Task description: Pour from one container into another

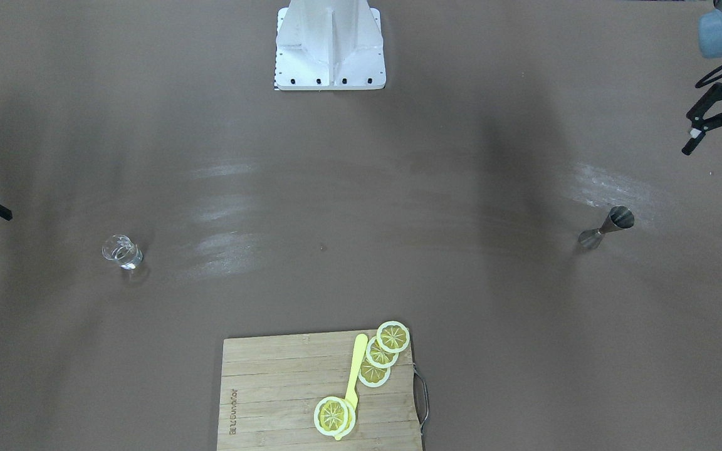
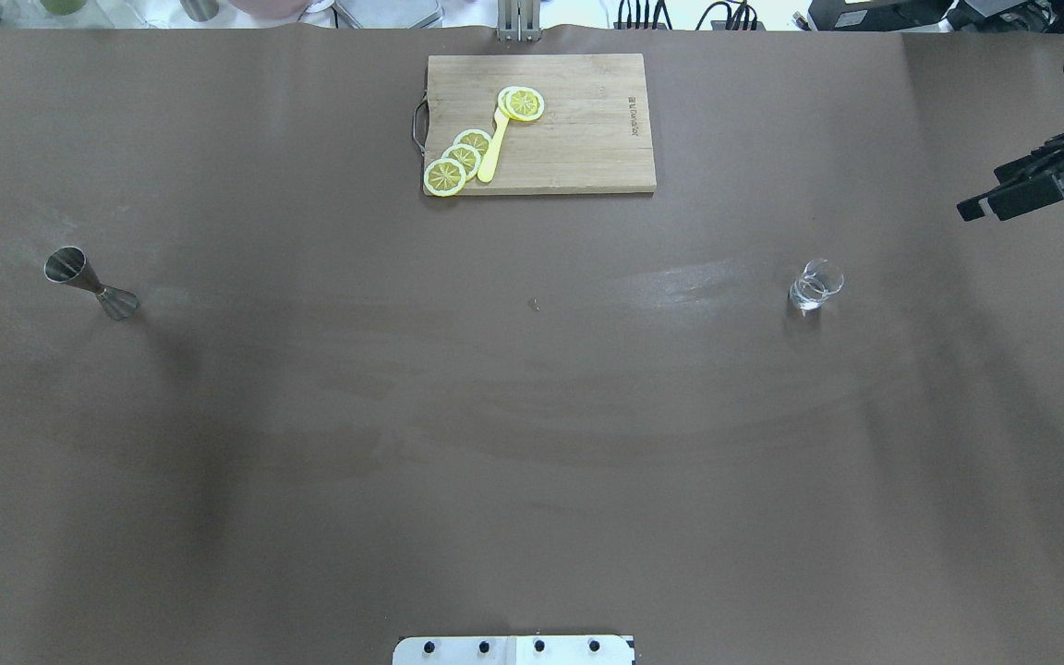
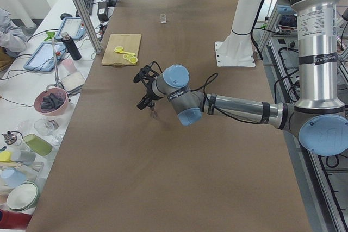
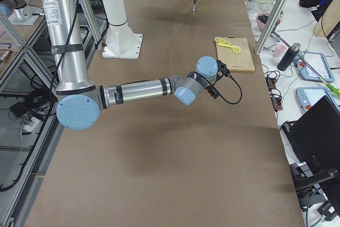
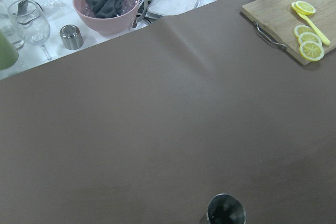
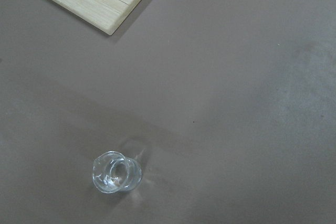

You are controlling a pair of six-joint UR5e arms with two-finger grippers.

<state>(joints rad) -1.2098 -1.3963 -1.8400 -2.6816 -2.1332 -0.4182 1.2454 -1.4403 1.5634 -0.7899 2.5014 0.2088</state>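
Observation:
The clear glass cup [image 1: 123, 252] stands upright on the brown table, seen also from above [image 2: 814, 284] and in the right wrist view [image 6: 116, 172]. The steel hourglass jigger [image 1: 605, 227] stands upright at the opposite end [image 2: 89, 282]; its rim shows at the bottom of the left wrist view [image 5: 226, 211]. My left gripper [image 1: 720, 160] hovers open and empty beside the jigger, toward the robot's side. My right gripper [image 2: 985, 205] hangs open and empty, apart from the glass and toward the table's end.
A wooden cutting board [image 2: 587, 139] with lemon slices and a yellow knife lies at the far middle edge. The white robot base [image 1: 329, 47] is at the near middle. A pink bowl [image 5: 107, 3] and glassware stand beyond the table's far edge, on the left.

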